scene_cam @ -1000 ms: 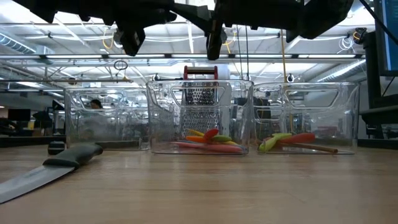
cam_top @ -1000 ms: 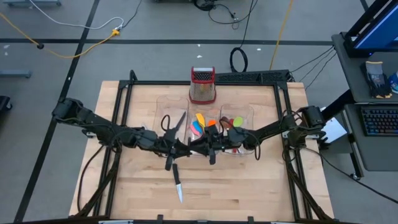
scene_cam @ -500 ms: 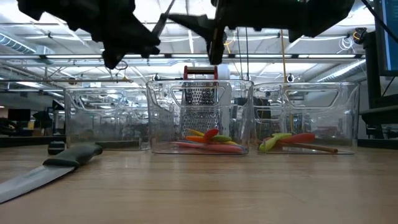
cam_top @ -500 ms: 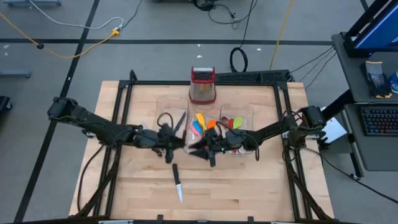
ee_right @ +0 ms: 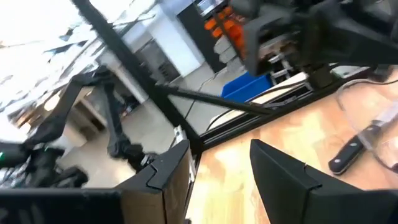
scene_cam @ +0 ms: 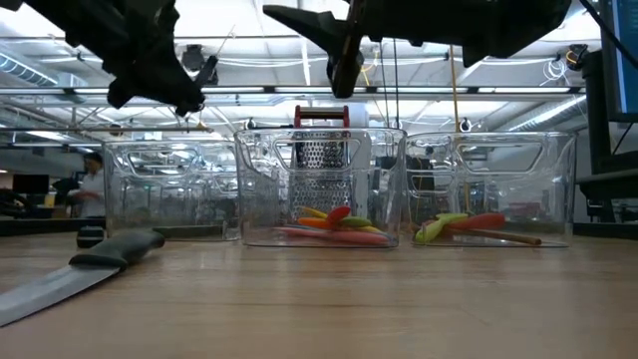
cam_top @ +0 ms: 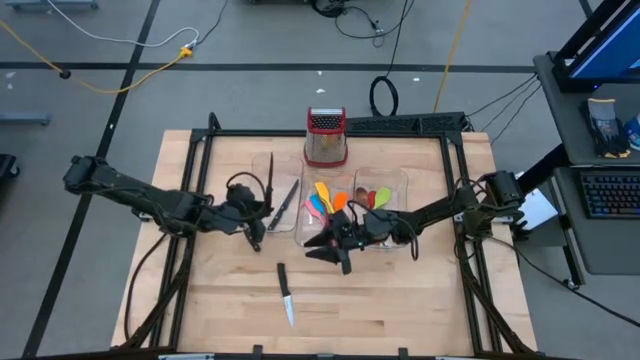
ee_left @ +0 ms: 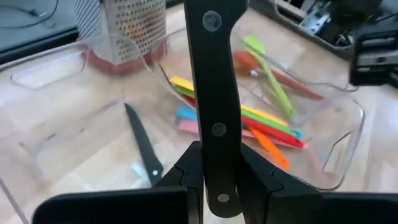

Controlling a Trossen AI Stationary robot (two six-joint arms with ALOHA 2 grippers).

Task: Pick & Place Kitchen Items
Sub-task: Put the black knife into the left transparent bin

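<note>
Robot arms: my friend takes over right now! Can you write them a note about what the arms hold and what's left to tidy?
Left gripper: jaws shut on a black-handled knife, above the left bin.
Right gripper: jaws open, empty, near the middle bin.
Done: a second knife lies in the left bin; coloured utensils in the middle bin; spoons in the right bin.
Left: probably drop the held knife, then fetch the table knife.

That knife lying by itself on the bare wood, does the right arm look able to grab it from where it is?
Probably yes. The knife lies alone on open table, outside the bins, with nothing over it. The right gripper hangs open and empty high above the table, behind and to the right of it; the left gripper holds another knife.
</note>
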